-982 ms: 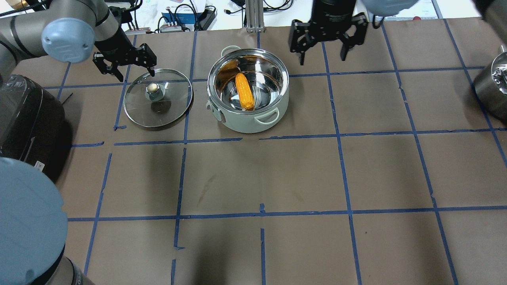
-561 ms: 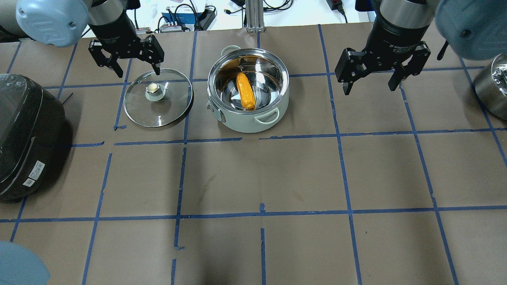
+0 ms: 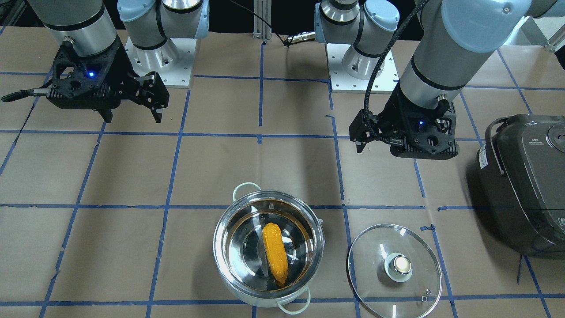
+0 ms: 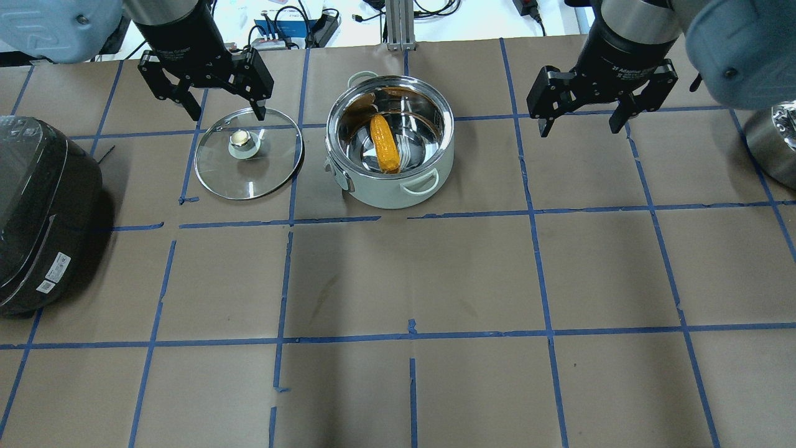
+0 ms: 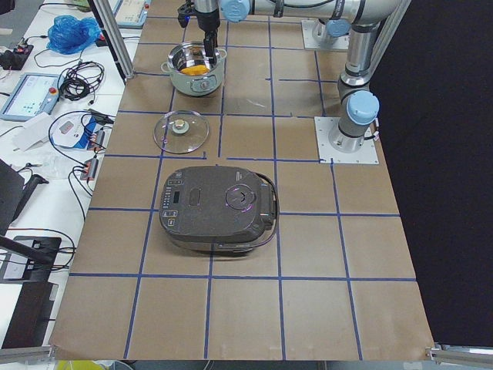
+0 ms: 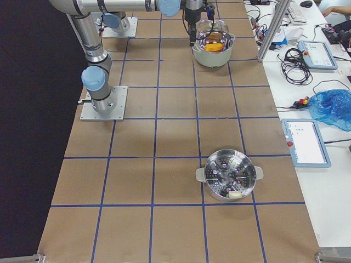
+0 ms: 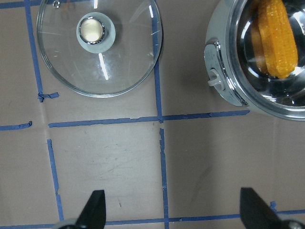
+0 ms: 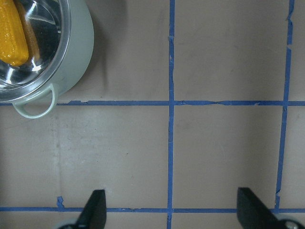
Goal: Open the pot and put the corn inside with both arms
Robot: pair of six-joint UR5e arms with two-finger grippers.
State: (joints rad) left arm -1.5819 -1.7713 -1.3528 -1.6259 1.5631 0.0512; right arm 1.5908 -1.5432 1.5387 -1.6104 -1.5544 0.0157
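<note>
The steel pot (image 4: pixel 385 193) stands open at the table's far middle, with the yellow-orange corn (image 4: pixel 384 143) lying inside it. Its glass lid (image 4: pixel 261 168) lies flat on the table to the pot's left, knob up. My left gripper (image 4: pixel 227 115) is open and empty, raised over the table just before the lid's near edge. My right gripper (image 4: pixel 579 129) is open and empty, raised to the right of the pot. The front view shows the pot (image 3: pixel 229 269), corn (image 3: pixel 274 251) and lid (image 3: pixel 375 274). The left wrist view shows the lid (image 7: pixel 119 62) and corn (image 7: pixel 276 38); the right wrist view shows the pot (image 8: pixel 78 52).
A big dark rice cooker (image 4: pixel 37 211) sits at the left edge, near the lid. A second steel pot (image 4: pixel 774 143) with a steamer insert stands at the right edge. Cables and devices lie beyond the table's far edge.
My right gripper has shifted further to the right of the pot. My left gripper has shifted a little right and risen above the table just before the lid's near edge. Both stay open; pot, corn and lid are unmoved.
</note>
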